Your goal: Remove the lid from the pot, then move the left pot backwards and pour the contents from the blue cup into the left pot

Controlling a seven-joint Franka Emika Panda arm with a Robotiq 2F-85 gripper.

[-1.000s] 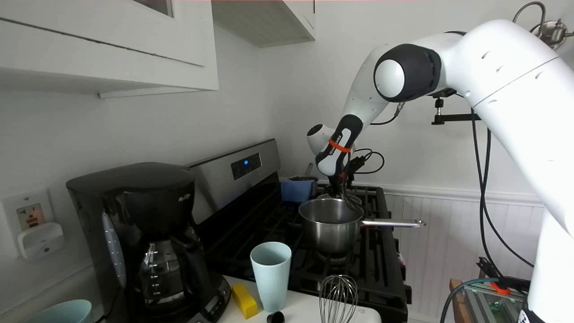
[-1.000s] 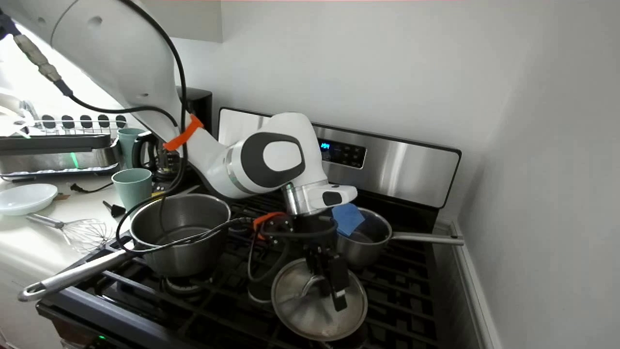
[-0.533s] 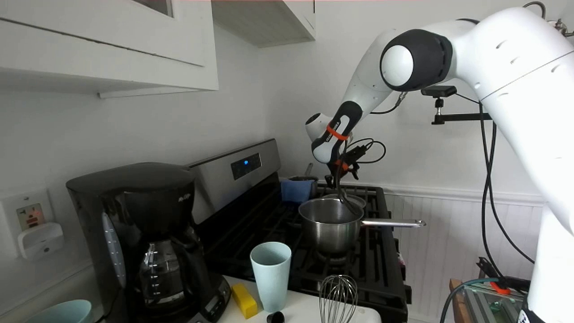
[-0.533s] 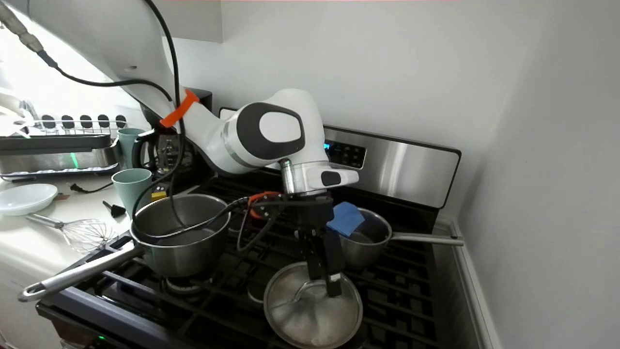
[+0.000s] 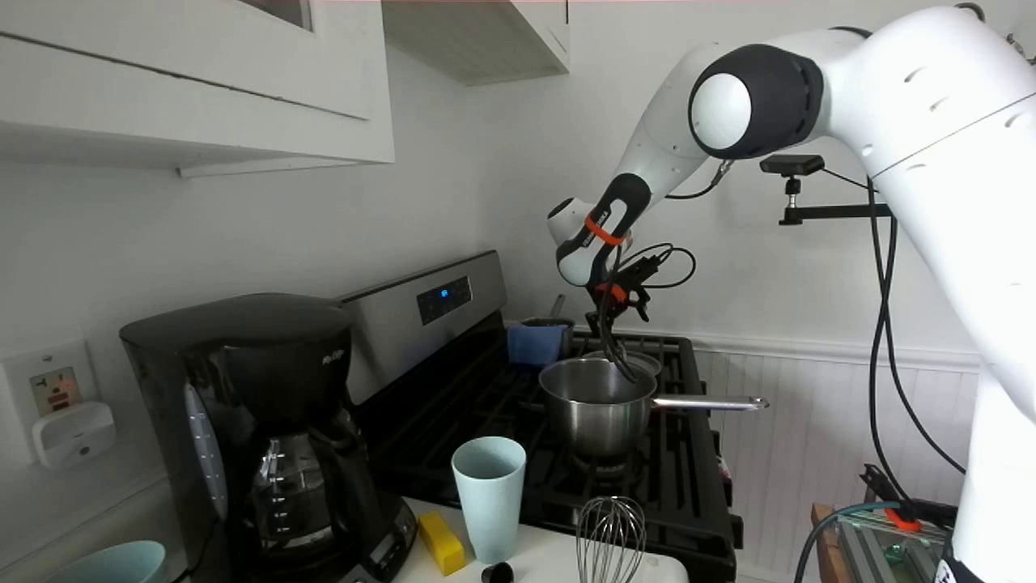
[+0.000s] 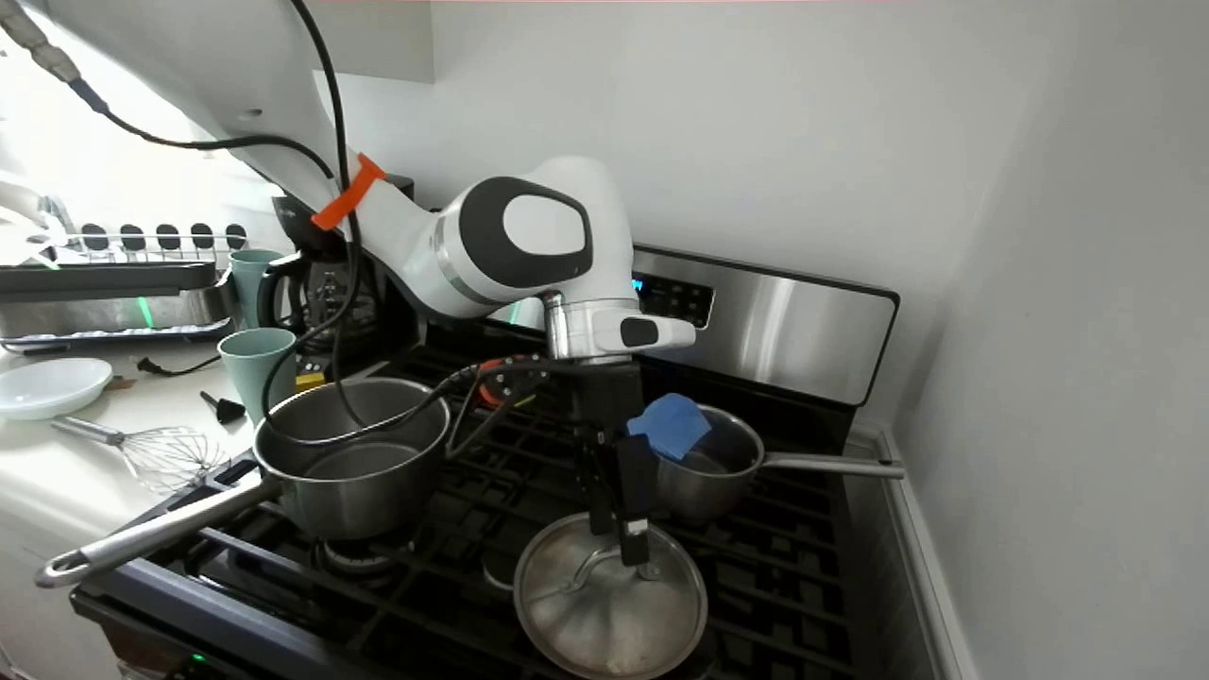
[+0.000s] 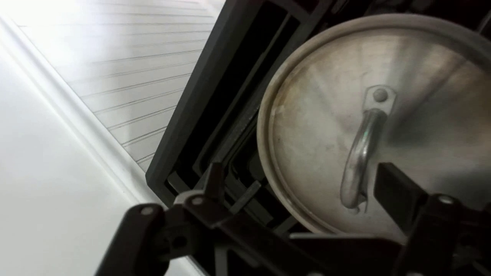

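Observation:
The steel lid (image 6: 614, 614) lies flat on the front right of the stove, with its arched handle (image 7: 356, 165) upward. My gripper (image 7: 301, 178) is open and empty above the lid. In the wrist view one fingertip is beside the handle and the other is beyond the lid's rim. In an exterior view the gripper (image 6: 619, 540) hangs just over the handle. The left pot (image 6: 354, 505) stands uncovered on the front left burner, its long handle toward the front; it also shows here (image 5: 599, 429). The blue cup (image 5: 490, 502) stands upright on the counter, left of the stove.
A smaller pot (image 6: 704, 482) with a blue cloth (image 6: 672, 425) over its rim stands at the back right. The gripper's cable (image 6: 354, 430) hangs over the left pot. A whisk (image 5: 611, 538), a yellow block (image 5: 441, 542) and a coffee maker (image 5: 267, 437) are near the cup.
The gripper was down at the lid's handle and has risen up and sideways off it. The lid shifted slightly toward the stove's front, then stayed still. The pots and cup have not moved.

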